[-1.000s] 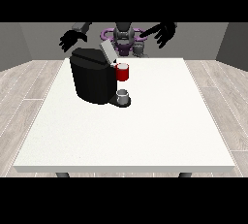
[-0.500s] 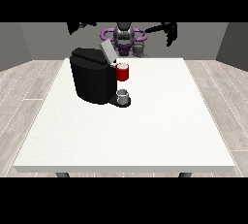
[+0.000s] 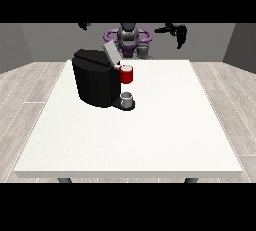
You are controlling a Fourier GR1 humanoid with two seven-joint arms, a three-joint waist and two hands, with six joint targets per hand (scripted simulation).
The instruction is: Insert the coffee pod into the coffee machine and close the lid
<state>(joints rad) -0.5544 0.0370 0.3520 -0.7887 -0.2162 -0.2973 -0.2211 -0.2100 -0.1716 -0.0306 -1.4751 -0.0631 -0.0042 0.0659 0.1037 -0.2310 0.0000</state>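
The black coffee machine (image 3: 96, 82) stands on the white table (image 3: 150, 135), left of its middle, with its grey lid (image 3: 110, 53) tilted up and open. A red thing at the machine (image 3: 126, 74) sits at its front. A grey thing (image 3: 127, 98) rests on the machine's low tray. The hand at the view's right (image 3: 179, 35) is raised high above the far edge, fingers hanging straight down and holding nothing. Only a tip of the hand at the view's left (image 3: 83, 25) shows at the top.
Grey wood-look floor (image 3: 30, 90) surrounds the table. The table's near half and right side carry nothing but bare white surface. Both arms are up, well above the machine.
Both hands have risen. The hand at the view's left is now almost out of the view. Nothing on the table has moved.
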